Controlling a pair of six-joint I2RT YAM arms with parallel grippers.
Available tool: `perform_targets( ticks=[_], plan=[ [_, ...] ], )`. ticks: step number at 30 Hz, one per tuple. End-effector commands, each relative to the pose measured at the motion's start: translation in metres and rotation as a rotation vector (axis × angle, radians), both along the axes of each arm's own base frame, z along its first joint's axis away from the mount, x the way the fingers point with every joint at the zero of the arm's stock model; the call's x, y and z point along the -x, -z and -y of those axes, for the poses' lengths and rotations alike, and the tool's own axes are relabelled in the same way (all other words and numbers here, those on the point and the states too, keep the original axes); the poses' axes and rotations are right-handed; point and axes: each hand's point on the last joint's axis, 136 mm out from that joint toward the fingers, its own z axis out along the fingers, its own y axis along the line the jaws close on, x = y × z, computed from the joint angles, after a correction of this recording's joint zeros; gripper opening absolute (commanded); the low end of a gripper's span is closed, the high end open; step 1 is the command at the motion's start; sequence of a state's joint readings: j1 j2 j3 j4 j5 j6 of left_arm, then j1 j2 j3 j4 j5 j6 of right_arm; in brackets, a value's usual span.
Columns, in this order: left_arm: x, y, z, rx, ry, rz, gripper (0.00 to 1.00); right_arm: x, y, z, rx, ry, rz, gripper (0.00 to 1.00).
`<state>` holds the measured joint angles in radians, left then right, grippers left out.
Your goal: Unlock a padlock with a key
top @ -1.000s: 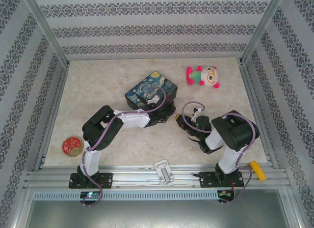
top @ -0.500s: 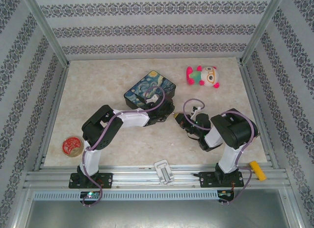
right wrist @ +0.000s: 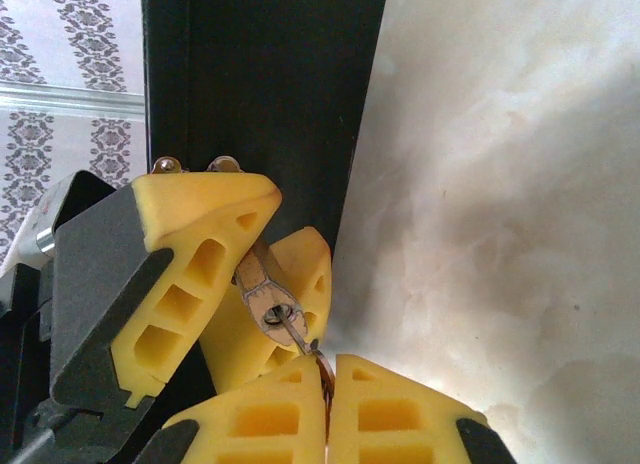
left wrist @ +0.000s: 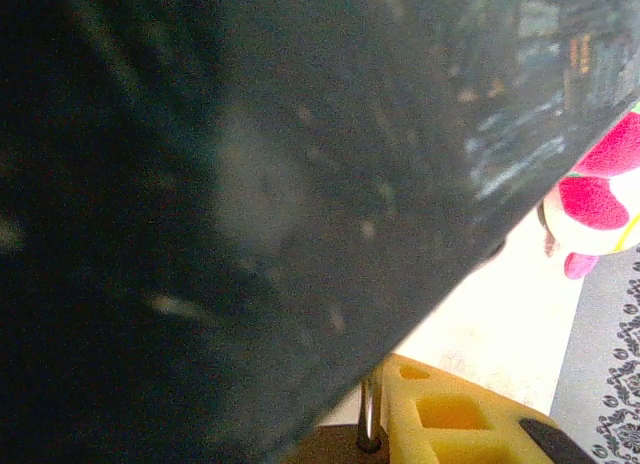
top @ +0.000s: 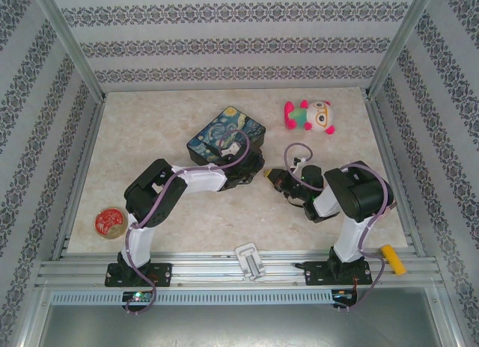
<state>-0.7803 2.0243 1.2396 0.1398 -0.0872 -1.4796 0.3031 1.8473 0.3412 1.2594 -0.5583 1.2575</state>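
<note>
The padlock point(right wrist: 262, 294) is held just off the near-right corner of the painted tin point(top: 227, 134), pinched between the 2 yellow pads of the left gripper point(right wrist: 268, 252), keyhole end turned toward the other arm. The key point(right wrist: 297, 336) is clamped by its bow between the tightly pressed pads of the right gripper point(right wrist: 328, 389), and its thin blade is seen reaching to the keyhole.

Of the task, pickup of both parts and alignment are judged done. Insertion looks begun or complete (how deep the blade sits cannot be told). The turn and the release of the shackle point(left wrist: 370, 416) appear to be left; whether the shackle is sprung cannot be told.

As for room, the dark side wall of the tin stands just beside both grippers, so any twist is best kept away from that wall. Toward the near side and right of the tin, bare table point(top: 187, 220) is left open for drawing back. The plush toy point(top: 308, 115) lies well apart, beyond the tin's right side
</note>
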Motion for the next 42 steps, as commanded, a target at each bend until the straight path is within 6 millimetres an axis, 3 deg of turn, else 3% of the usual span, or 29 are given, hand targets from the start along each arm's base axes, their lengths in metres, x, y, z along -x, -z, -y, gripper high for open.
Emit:
perform_targets(
  ticks=[1, 14, 23, 30, 42],
  plan=[
    [0.043, 0.019, 0.037, 0.112, 0.136, -0.148, 0.15, -0.017, -0.044, -0.016, -0.093, -0.063, 0.13, 0.0],
    [0.045, 0.019, 0.04, 0.119, 0.155, -0.153, 0.15, -0.023, -0.067, -0.029, -0.078, -0.202, 0.274, 0.0],
    [0.049, 0.02, 0.043, 0.112, 0.178, -0.158, 0.14, -0.038, -0.065, -0.019, -0.124, -0.132, 0.215, 0.0],
    [0.05, 0.018, 0.044, 0.116, 0.188, -0.156, 0.14, -0.034, -0.091, -0.029, -0.141, -0.259, 0.29, 0.06],
    [0.052, 0.013, 0.052, 0.133, 0.23, -0.15, 0.13, -0.032, -0.084, -0.018, -0.108, -0.354, 0.352, 0.08]
  ],
)
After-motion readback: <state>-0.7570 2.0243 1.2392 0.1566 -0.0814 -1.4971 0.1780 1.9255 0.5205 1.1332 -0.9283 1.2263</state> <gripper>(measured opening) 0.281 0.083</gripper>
